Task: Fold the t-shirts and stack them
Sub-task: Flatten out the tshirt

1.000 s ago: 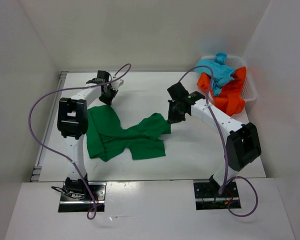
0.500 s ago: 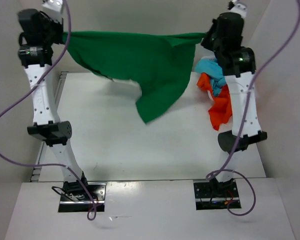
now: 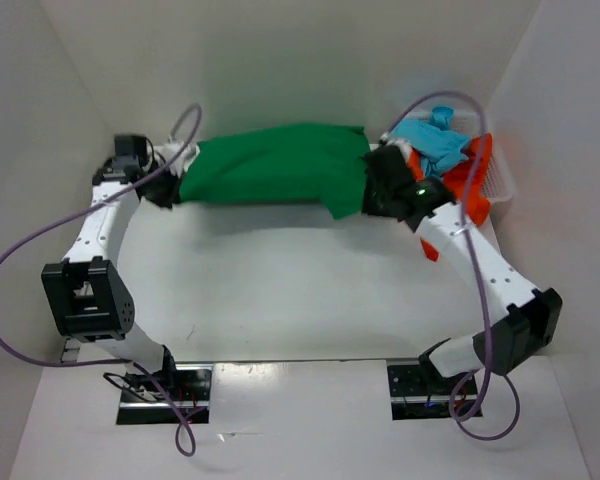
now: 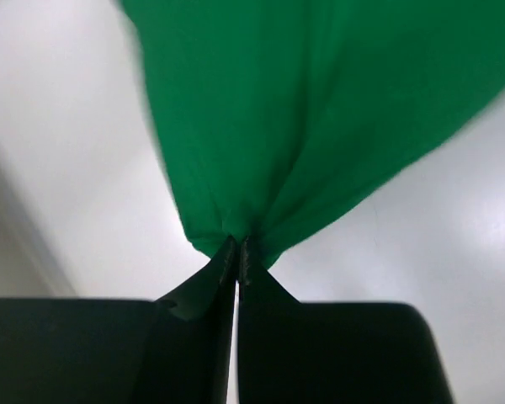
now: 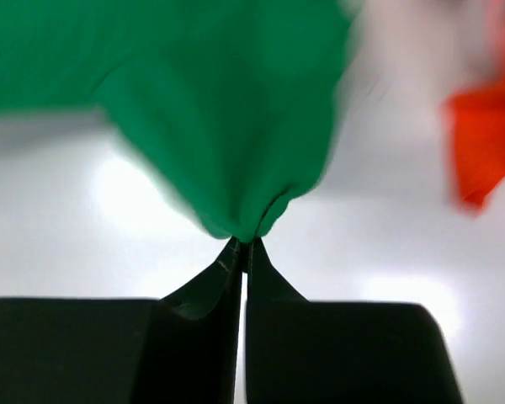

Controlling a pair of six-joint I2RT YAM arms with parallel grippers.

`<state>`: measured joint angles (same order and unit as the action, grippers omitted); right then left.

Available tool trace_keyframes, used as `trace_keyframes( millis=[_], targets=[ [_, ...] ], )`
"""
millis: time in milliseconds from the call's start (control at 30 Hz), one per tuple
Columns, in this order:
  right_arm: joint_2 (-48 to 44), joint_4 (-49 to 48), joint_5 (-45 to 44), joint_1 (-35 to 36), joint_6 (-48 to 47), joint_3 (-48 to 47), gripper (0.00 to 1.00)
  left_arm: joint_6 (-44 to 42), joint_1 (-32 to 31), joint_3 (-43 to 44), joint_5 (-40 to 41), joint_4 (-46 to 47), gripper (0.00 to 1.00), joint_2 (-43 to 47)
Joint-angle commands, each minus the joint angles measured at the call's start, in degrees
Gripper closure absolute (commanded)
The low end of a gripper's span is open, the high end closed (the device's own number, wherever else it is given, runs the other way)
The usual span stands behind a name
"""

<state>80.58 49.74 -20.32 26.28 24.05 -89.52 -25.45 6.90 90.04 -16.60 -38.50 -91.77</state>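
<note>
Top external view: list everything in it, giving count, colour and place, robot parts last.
Green t-shirt: one, dark green, stretched between the two grippers over the far side of the table.
Turquoise t-shirt: one, turquoise-blue, bunched in the basket.
Orange-red t-shirt: one, bright orange-red, spilling over the basket's near rim.
Basket: one, white mesh, far right corner.
Table: one, white.
Left gripper: one, black, shut on the green t-shirt's left end.
Right gripper: one, black, shut on its right end.
</note>
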Motion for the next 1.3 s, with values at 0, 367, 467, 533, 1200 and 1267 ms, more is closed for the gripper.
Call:
trace_keyframes(
  millis=[0,367,467,533,1200,1267],
  targets=[
    [-2.6,-3.2,6.8,7.1,9.9,14.5,1.00,-5.3,1.3,-15.5,-0.4,1.1,1.00,7.4],
    [-2.1,-6.8,16.0,13.9,21.4,33.8,1.00,-10.0,1.4,-39.1,6.0,1.8,0.99,12.5],
    [-1.6,-6.8,16.0,13.9,20.7,33.2,1.00,-9.4,1.9,-39.2,6.6,0.3,0.99,13.9],
    [-1.6,-6.8,16.0,13.9,20.1,33.2,1.00,-8.6,2.6,-39.2,7.9,-1.0,0.99,16.0],
    [27.2,2.0,3.9,-13.9,1.1,-50.0,1.00,9.8,3.5,31.4,8.2,1.8,1.00,-14.4],
    [31.4,4.6,-2.5,-14.4,0.4,-64.3,1.00,13.4,3.5,38.8,8.7,4.3,1.00,-15.5]
  ],
)
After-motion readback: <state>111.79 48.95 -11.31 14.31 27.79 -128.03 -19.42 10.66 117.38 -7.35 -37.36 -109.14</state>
